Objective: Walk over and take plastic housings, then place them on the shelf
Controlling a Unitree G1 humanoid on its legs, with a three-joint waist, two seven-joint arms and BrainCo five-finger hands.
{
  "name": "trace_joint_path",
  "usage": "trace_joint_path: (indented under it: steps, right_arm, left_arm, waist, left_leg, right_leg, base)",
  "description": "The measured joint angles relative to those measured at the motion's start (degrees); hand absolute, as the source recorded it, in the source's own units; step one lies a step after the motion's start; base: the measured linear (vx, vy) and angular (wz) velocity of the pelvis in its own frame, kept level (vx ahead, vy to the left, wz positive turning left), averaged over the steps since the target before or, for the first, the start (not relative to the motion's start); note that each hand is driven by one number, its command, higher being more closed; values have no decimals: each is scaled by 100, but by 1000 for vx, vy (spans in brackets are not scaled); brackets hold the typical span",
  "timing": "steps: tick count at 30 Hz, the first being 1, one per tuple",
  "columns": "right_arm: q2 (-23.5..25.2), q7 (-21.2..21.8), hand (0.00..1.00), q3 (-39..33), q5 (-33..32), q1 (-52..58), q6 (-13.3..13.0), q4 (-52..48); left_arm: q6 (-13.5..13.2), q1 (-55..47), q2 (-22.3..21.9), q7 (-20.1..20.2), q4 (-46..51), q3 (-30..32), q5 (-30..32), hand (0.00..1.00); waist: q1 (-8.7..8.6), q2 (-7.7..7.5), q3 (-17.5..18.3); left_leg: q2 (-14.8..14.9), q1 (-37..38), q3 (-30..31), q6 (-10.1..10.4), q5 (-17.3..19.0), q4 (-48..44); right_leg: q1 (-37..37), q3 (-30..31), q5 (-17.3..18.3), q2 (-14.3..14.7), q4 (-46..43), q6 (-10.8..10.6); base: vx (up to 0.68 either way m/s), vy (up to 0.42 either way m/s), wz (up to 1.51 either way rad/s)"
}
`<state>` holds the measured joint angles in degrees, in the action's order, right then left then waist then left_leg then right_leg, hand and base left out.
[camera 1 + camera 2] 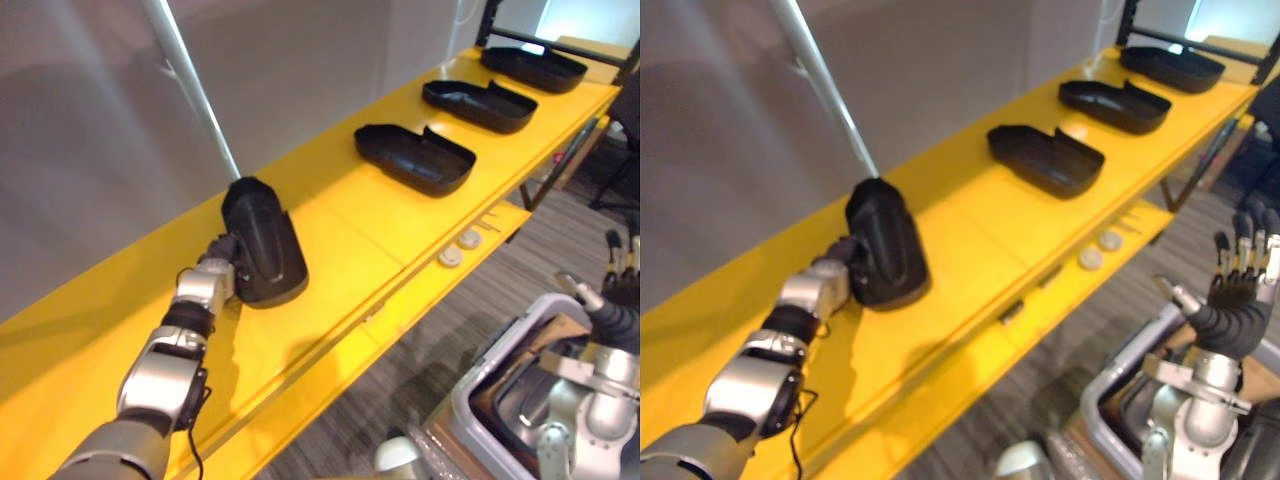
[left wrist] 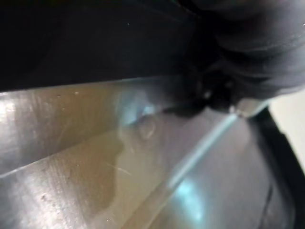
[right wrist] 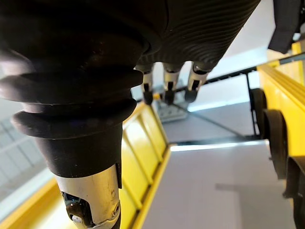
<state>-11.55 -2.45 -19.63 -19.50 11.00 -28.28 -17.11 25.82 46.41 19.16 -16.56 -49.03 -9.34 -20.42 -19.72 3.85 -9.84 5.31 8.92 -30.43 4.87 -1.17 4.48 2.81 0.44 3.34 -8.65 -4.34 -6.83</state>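
The left robot hand (image 1: 222, 250) touches a plastic housing (image 1: 265, 240) on the yellow shelf (image 1: 350, 245); I cannot tell whether it grips. Best straighten the housing, in line with the other housings (image 1: 415, 158). The right robot hand (image 1: 1238, 285) is open.

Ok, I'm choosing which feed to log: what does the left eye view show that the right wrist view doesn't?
Left eye view, not the wrist view: the left hand at a black housing on the yellow shelf, three more housings lying further along, and a grey bin. Right wrist view, not the eye view: the right hand from close, its fingers straight. Both: that hand, at the eye view's right edge, and yellow shelf parts.
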Motion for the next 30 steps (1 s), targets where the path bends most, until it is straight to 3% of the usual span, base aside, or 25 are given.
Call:
trace_joint_path:
  steps: [1,16,25,30]
  right_arm:
    - [0,6,0,13,0,-1,0,0]
    - [-2,-5,0,214,0,-5,-7,8]
    - [-1,-15,0,520,2,5,-41,38]
    - [11,2,0,825,-52,13,-109,93]
  left_arm:
    - [2,22,-2,0,0,-63,-2,0]
    - [-286,109,-41,-9,2,-102,-231,0]
    - [-677,109,-189,-873,0,-35,-672,0]
    - [-1220,177,-208,-1285,164,328,-554,0]
  waist:
    - [1,2,-6]
    - [1,-19,-143]
    - [2,-40,-156]
    - [24,-44,-159]
  left_leg:
    - [0,1,4,0,0,0]
    - [-5,2,10,-3,-3,0]
    - [-4,-3,19,-3,-6,0]
    - [-6,-10,44,-6,-8,-1]
  right_leg:
    - [5,-5,0,-1,0,0]
    - [30,-35,1,-13,3,-2]
    - [33,-42,1,-12,8,-2]
    - [32,-53,2,-13,7,-2]
  base:
    - [0,0,0]
    - [0,0,0]
    - [0,0,0]
    - [0,0,0]
